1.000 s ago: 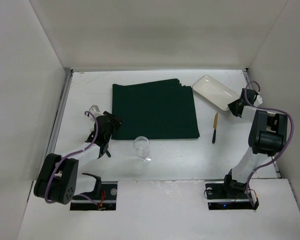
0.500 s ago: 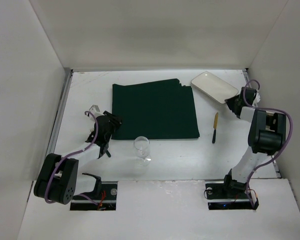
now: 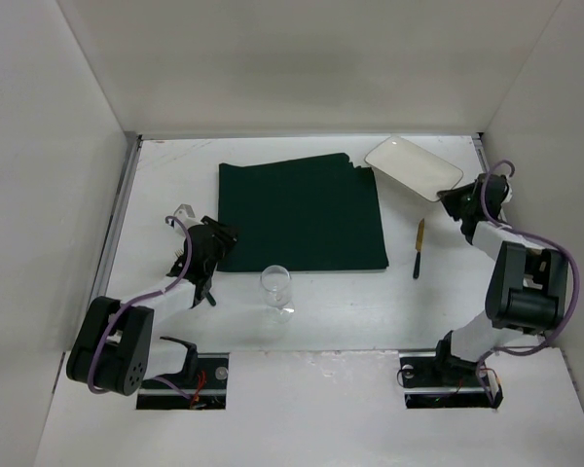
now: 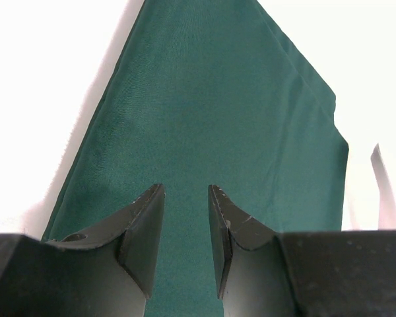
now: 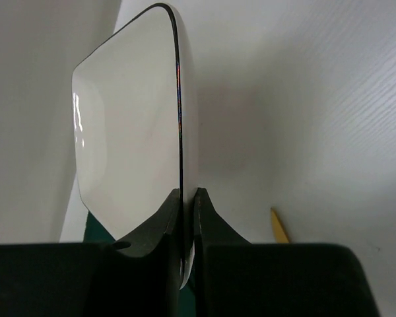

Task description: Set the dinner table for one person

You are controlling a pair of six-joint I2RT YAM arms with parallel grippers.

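Top external view: placemat (image 3: 302, 214) is laid; plate (image 3: 414, 165) is pinched by right gripper (image 3: 451, 199); glass (image 3: 275, 284) and knife (image 3: 419, 248) seem unplaced; left gripper (image 4: 185, 205) is parted, empty

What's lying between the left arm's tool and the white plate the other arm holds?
The dark green placemat, lying flat, fills nearly all of that stretch from the left tool to the white plate; the top view shows it.
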